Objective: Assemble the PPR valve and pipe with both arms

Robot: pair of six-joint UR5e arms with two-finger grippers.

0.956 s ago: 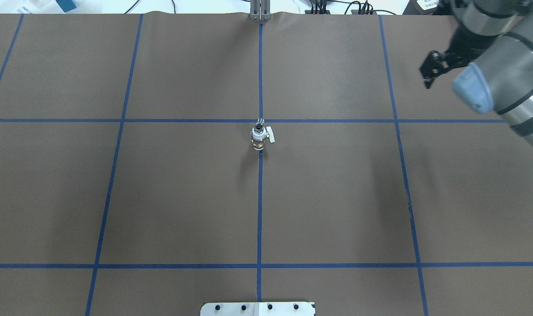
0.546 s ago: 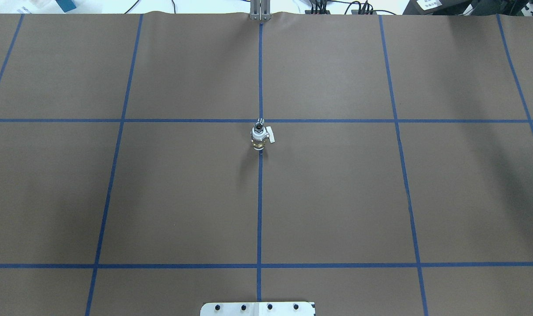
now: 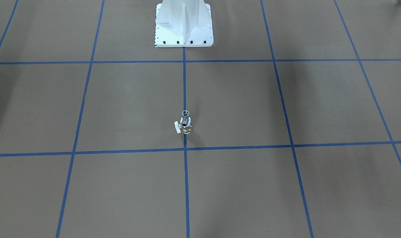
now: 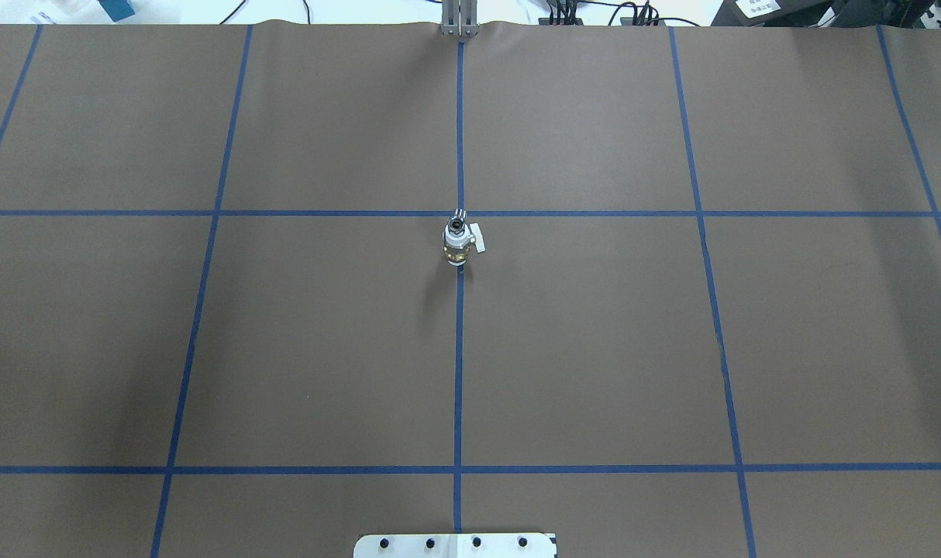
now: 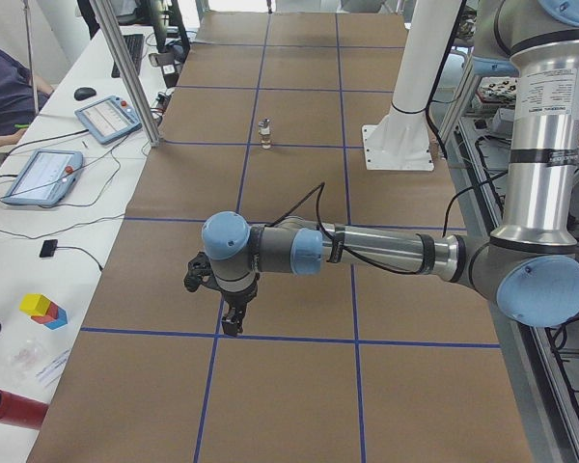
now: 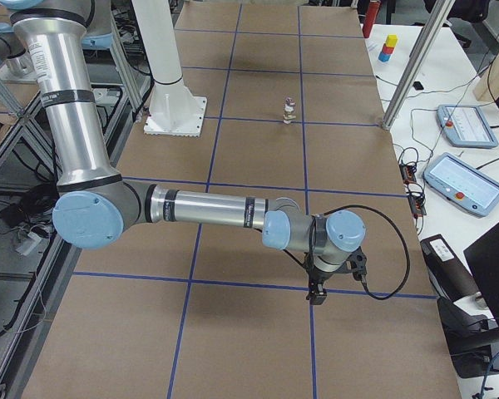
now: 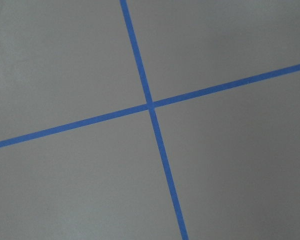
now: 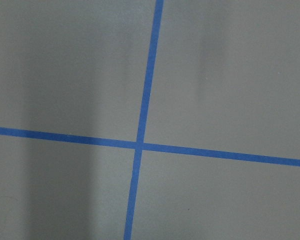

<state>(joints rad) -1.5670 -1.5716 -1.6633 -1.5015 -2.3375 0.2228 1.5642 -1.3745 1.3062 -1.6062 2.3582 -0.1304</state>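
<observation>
The PPR valve (image 4: 458,246) stands upright on the central blue tape line at mid-table, its white handle tab to one side. The silvery pipe (image 4: 458,225) sticks up out of its top, round mouth upward. Both also show in the front view: valve (image 3: 186,127), pipe (image 3: 185,114). Neither gripper is near them. The left gripper (image 5: 234,323) hangs over a tape crossing at the table's left end. The right gripper (image 6: 316,293) hangs over a crossing at the right end. They show only in the side views, so I cannot tell whether they are open or shut. The wrist views show only paper and tape.
The white pedestal base (image 3: 184,24) stands at the robot's edge of the table. A metal post (image 4: 459,19) rises at the far edge. Tablets (image 5: 106,118) and cables lie on the side bench, with coloured blocks (image 5: 43,309) near the left end.
One second ago the right arm and its gripper showed at the overhead view's upper right. It has since moved out of that view. The valve and pipe have not moved.
</observation>
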